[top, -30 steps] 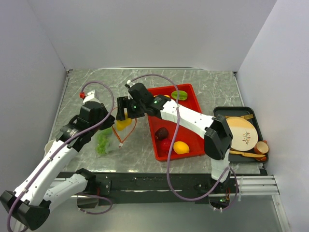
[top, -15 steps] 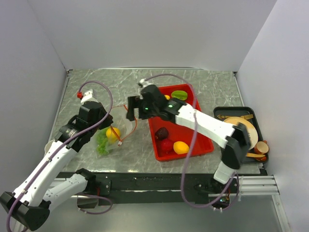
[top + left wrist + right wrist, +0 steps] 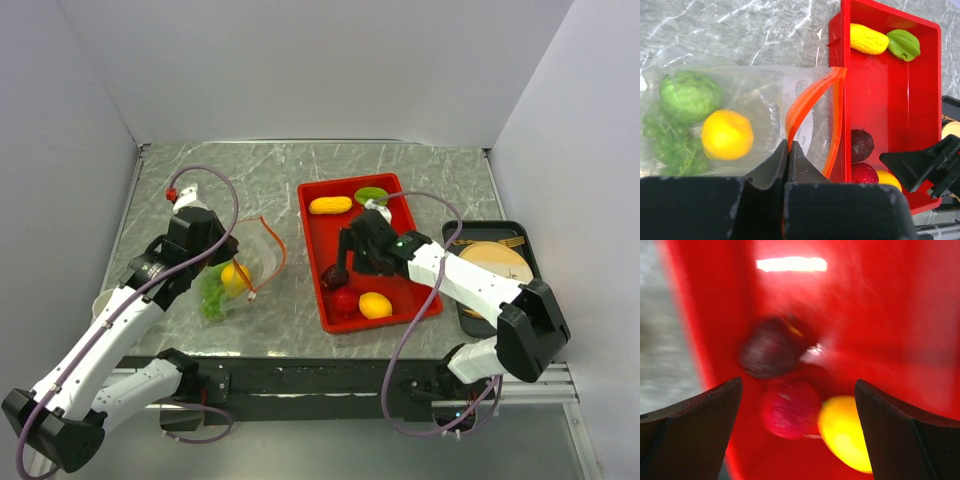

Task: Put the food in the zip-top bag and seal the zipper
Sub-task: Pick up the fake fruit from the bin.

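Filling step is judged to be in hand, about halfway. The left gripper (image 3: 788, 152) is seen pinched tight on the zipper (image 3: 807, 97) of the bag (image 3: 755, 95), with the mouth held lifted and open toward the tray. The bag is laid on the table (image 3: 420, 170) just left of the tray. Three pieces of food are counted inside it: a green leafy ball (image 3: 690, 95), green grapes (image 3: 660, 145) and a yellow round fruit (image 3: 727, 134).

Five more pieces are held in the red tray (image 3: 837, 60):
- a yellow corn piece (image 3: 869, 39) and a green piece (image 3: 903, 44) at the far end
- a dark red piece (image 3: 861, 145), a red piece (image 3: 864, 174) and a yellow piece (image 3: 888, 180) bunched at the near end

The right gripper (image 3: 343, 262) is hung over that bunch with its jaws spread wide and nothing held. The next move is judged to be a descent onto the dark red piece, a squeeze across it and a carry to the bag mouth. The bunched pieces are packed close, so neighbours could be knocked. Sealing has not been started.

The right wrist view is smeared by blur, so only rough shapes can be made out. The bag's near edge is covered by the left gripper body. Whether one lip or both is pinched cannot be told, but the zipper's white tip is made out in the top view. The plate (image 3: 500, 275) at far right is partly covered by the right arm
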Controlling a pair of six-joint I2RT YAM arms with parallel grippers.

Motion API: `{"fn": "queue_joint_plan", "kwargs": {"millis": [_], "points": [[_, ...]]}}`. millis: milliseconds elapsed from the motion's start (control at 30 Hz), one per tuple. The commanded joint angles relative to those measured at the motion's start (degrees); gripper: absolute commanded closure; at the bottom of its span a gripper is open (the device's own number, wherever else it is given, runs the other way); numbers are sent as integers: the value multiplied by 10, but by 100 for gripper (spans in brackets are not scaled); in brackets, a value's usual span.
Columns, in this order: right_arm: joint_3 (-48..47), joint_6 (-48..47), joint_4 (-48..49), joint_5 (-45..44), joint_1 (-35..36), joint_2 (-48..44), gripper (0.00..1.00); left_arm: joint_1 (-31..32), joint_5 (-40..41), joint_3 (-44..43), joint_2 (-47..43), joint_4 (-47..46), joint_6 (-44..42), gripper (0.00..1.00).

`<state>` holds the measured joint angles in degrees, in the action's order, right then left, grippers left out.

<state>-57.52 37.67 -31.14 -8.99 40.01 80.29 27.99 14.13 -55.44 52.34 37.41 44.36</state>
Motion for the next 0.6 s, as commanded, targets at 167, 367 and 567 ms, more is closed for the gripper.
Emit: {"fn": "queue_joint_plan", "kwargs": {"millis": [167,367,567], "points": [[42,45,-61,-30,-20,-76,0,0,-23,10,-8,-27,-3,99],[107,72,-84,5,-21,-126,0,0,-21,11,-12,-27,-6,99],[155,77,-96,33,-20,-163,0,0,-29,16,-6,-34,-7,99]]}}
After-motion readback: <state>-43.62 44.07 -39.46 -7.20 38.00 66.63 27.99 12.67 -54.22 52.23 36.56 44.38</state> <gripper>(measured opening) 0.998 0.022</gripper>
